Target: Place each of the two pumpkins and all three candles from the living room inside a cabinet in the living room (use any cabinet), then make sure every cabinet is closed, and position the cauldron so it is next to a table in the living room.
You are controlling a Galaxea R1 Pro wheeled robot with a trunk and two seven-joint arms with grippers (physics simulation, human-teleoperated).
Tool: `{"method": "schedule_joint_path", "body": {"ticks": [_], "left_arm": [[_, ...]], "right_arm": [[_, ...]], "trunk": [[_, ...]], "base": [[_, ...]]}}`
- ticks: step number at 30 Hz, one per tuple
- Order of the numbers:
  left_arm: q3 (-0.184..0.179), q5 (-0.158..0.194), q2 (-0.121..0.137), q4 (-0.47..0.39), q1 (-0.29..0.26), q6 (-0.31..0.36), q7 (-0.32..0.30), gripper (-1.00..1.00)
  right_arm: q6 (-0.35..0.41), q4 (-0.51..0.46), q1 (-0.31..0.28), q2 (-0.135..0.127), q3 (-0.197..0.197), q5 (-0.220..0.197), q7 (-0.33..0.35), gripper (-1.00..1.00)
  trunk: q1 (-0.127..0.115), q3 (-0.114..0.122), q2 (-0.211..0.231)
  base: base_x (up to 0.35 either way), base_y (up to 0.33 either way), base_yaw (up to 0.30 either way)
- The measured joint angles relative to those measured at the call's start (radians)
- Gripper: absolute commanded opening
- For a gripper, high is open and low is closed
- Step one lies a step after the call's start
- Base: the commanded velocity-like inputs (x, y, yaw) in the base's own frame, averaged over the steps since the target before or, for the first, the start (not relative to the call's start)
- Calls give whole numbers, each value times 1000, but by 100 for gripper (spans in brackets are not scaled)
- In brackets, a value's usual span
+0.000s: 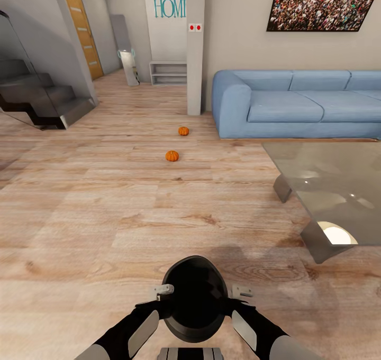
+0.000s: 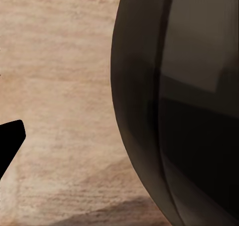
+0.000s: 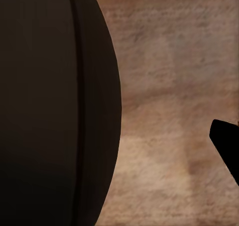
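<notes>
Now we have the cauldron (image 1: 194, 296) squeezed between left gripper (image 1: 164, 291) and right gripper (image 1: 242, 292); whether their fingers clamp its rim, we cannot tell. Table (image 1: 338, 175) ahead-right, pumpkins (image 1: 172, 156) farther ahead. Risk: smooth belly slipping out. Wall reads "Welcome HOM".

Pale wood plank floor (image 1: 106, 217) runs back to a blue sofa (image 1: 296, 103) under a framed picture (image 1: 323, 3). Dark stairs (image 1: 42, 98) rise beside a wooden door (image 1: 84, 32); a grey pillar (image 1: 195, 43) carries what look like 2 red switches.
</notes>
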Motion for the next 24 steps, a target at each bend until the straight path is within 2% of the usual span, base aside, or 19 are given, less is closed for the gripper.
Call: {"method": "schedule_joint_path", "body": {"ticks": [5, 6, 24], "left_arm": [[0, 0, 0, 0, 0, 0, 0, 100], [0, 0, 0, 0, 0, 0, 0, -100], [1, 4, 2, -3, 0, 0, 0, -100]], "right_arm": [[-1, 0, 0, 0, -1, -1, 0, -100], [-1, 0, 0, 0, -1, 0, 0, -100], [1, 0, 0, 1, -1, 1, 0, -100]], "trunk": [[0, 0, 0], [0, 0, 0], [0, 0, 0]], "base": [[0, 0, 0], [0, 0, 0], [0, 0, 0]]}}
